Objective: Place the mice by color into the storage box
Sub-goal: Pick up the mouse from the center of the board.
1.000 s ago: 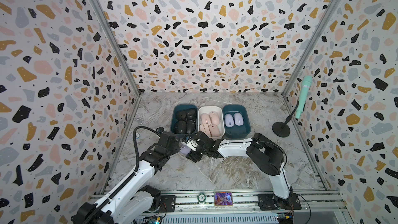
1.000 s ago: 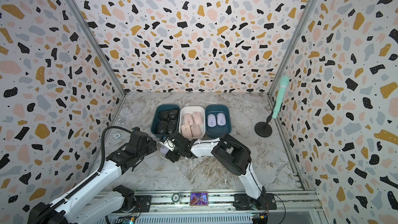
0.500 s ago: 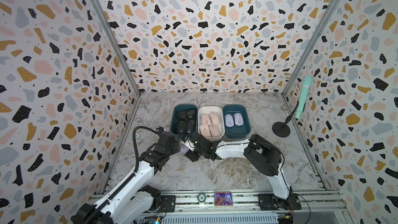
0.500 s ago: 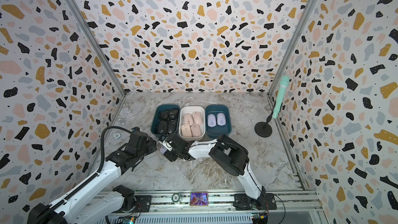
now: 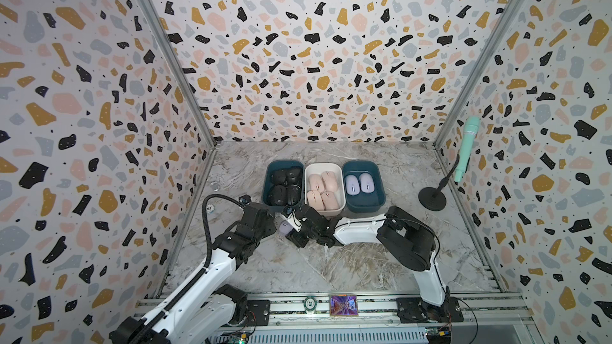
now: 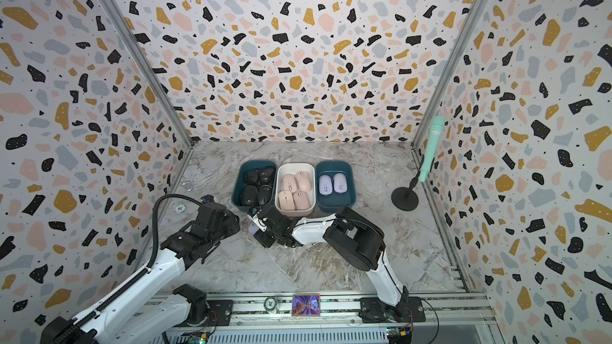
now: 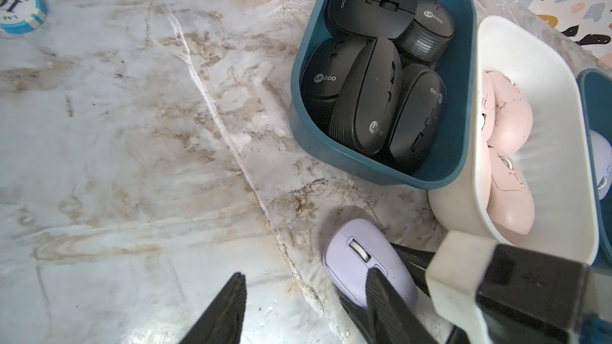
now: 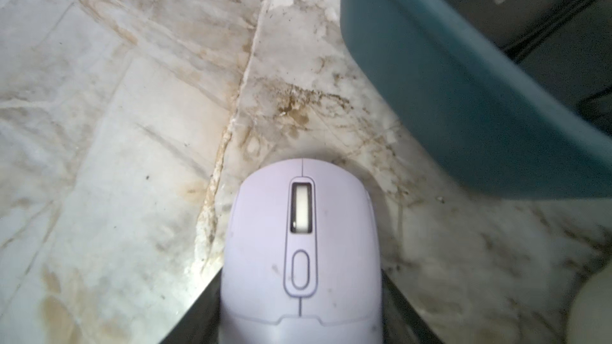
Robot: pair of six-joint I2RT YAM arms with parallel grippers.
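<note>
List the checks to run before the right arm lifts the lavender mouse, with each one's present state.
1. Lavender mouse between the right claw fingers: ok, centred.
2. Grip firm: cannot tell; the fingers flank the mouse, but contact is unclear.
3. Left claw clear of the mouse: cannot tell; it is open, with one finger right beside the mouse.
4. Room in the lavender bin: ok; two mice lie side by side in it and only the near end is bare.
5. Low path to that bin: not ok; the white bin seems to stand between, so lift first.
</note>
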